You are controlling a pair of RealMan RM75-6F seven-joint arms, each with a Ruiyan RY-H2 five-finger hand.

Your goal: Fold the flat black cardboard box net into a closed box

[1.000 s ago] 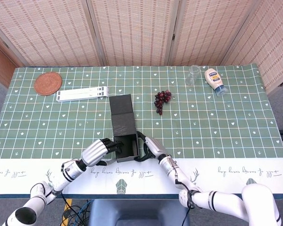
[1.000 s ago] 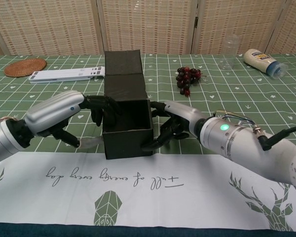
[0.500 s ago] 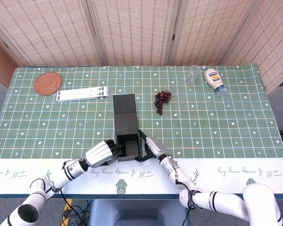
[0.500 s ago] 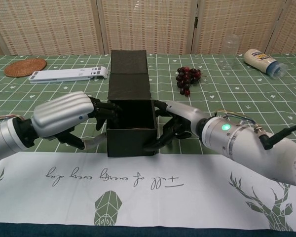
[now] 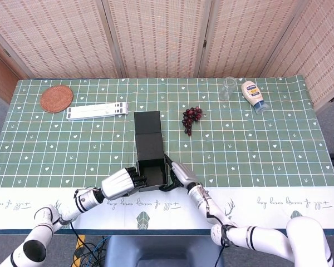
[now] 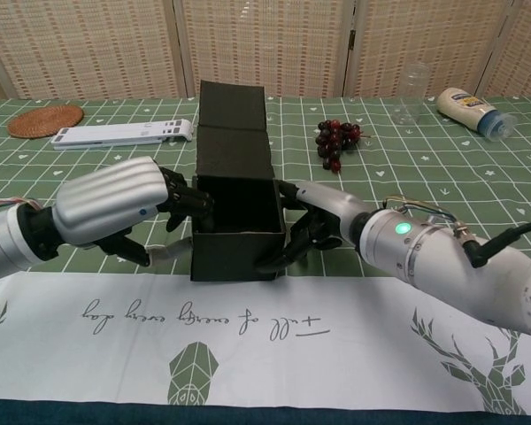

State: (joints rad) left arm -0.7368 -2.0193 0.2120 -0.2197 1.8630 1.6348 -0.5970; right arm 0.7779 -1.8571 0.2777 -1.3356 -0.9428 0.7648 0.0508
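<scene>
Near the front edge of the counter (image 6: 478,177), both arms reach inward, low and nearly level. The left robot hand (image 6: 115,208) has its fingers curled against the left wall of the black box (image 6: 237,235); the right robot hand (image 6: 314,221) presses fingertips on the right wall. The chest view shows the open tray's front wall; the head view shows its lid panels raised behind. Whether either hand truly grips seems unclear. Farther back lie grapes (image 5: 191,118).
</scene>
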